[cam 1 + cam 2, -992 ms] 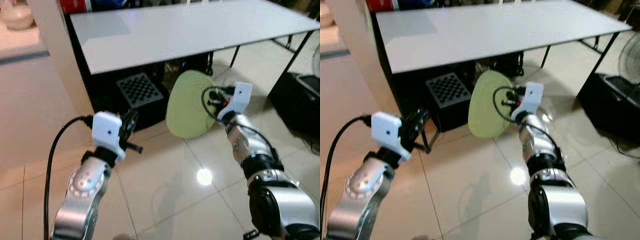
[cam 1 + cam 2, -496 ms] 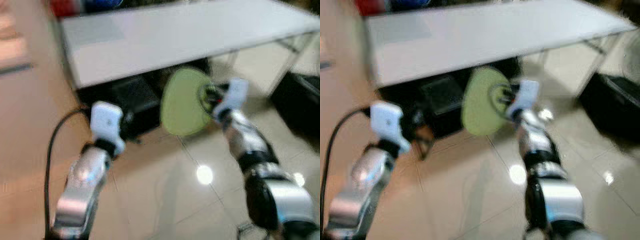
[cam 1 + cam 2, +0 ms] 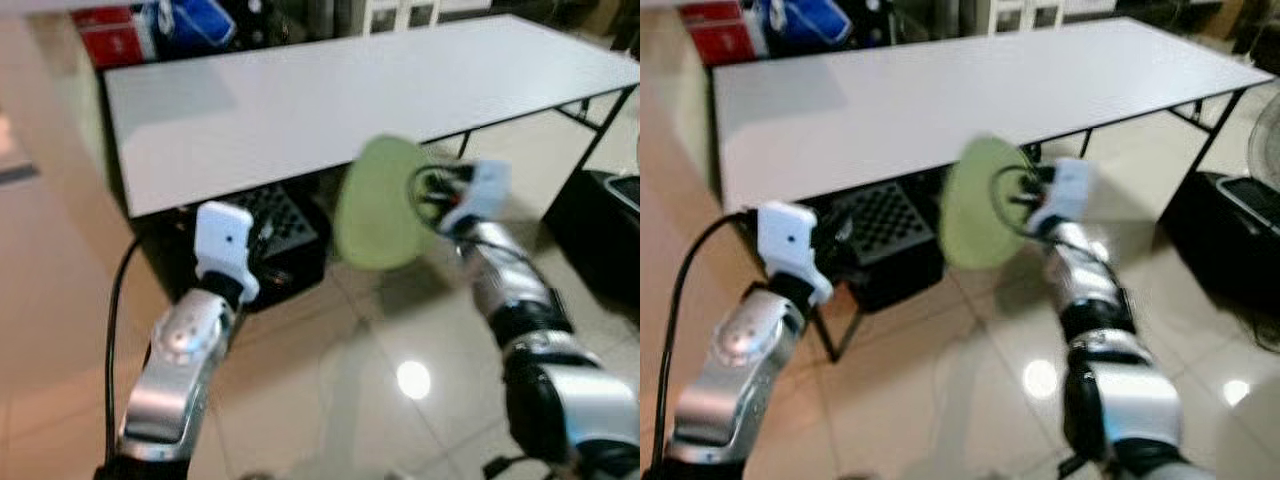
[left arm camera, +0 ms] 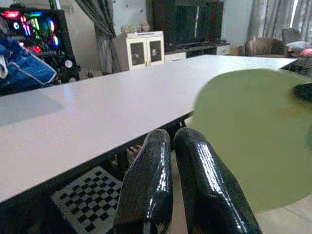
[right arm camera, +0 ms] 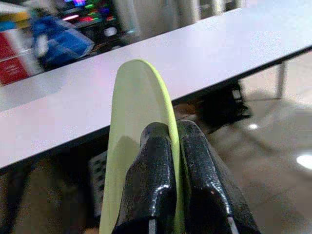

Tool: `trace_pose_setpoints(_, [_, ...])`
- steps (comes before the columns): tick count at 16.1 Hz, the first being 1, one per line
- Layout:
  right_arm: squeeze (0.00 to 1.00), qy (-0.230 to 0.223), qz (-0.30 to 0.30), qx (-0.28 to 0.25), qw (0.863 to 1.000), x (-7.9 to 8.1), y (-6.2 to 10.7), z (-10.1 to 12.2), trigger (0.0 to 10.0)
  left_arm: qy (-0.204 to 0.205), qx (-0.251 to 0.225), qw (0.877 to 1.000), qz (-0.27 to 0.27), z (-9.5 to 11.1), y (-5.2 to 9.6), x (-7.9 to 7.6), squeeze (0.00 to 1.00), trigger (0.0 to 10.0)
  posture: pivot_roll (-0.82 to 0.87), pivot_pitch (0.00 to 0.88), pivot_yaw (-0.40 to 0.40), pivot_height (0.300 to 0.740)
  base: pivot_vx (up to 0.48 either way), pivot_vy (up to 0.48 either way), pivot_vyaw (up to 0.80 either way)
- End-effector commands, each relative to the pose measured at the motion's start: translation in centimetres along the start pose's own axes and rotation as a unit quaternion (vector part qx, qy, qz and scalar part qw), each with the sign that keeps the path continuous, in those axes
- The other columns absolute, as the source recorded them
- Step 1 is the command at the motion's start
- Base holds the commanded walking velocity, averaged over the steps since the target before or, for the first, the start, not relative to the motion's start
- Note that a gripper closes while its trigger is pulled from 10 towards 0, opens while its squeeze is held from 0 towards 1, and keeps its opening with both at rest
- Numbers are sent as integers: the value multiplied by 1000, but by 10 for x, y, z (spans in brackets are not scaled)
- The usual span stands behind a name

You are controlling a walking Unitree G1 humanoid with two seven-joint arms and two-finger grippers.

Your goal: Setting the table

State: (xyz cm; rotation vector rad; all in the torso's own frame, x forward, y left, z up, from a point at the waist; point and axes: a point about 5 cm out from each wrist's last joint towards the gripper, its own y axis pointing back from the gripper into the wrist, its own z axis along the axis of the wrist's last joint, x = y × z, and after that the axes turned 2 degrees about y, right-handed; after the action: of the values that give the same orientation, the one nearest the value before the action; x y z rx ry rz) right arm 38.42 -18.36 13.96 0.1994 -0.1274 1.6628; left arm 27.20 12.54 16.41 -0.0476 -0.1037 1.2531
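Matt green placemat (image 3: 380, 205), glossy floor tiles (image 3: 330, 380).

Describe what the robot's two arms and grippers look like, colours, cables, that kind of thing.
Both arms are shiny silver metal with rounded joints. Each wrist carries a white boxy camera housing. A black cable loops along the left arm; black wires coil at the right arm. Each gripper has two long, glossy black fingers.

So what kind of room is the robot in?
Probably a living or dining room in a home. There is a long white table on a shiny tiled floor, a white cabinet and curtains behind it. The right pincer carries a green placemat.
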Motion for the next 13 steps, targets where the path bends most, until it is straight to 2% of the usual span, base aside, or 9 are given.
trace_pose_setpoints(1, [0, -2, 15, -31, 999, 10, -5, 14, 10000, -8, -7, 1000, -1, 3, -3, 2, 0, 10000, 78, 0, -14, 740, 480, 0, 0])
trace_pose_setpoints(2, [0, 4, 33, -42, 999, 17, -7, 19, 10000, -9, -7, 1000, -1, 1, -4, 2, 0, 10000, 81, 0, -17, 740, 480, 0, 0])
trace_pose_setpoints(5, [0, 11, 54, -59, 997, 23, -10, 31, 10000, -7, -7, 1000, 2, 1, -7, 3, 0, 10000, 81, 0, -20, 740, 480, 0, 0])
trace_pose_setpoints(8, [0, 15, 56, -53, 997, 24, -10, 28, 10000, -20, 7, 1000, 16, -5, -11, 5, 0, 10000, 78, 0, -21, 740, 480, 0, 0])
trace_pose_setpoints(11, [0, 15, 61, -49, 997, 28, -9, 23, 10000, -23, 6, 1000, 4, -7, -13, 1, 0, 10000, 65, 0, -12, 740, 480, 0, 0])
trace_pose_setpoints(13, [0, 28, 96, -68, 993, 38, -9, 31, 10000, -21, 6, 1000, 1, -7, -14, 0, 0, 10000, 65, 0, -11, 740, 480, 0, 0])
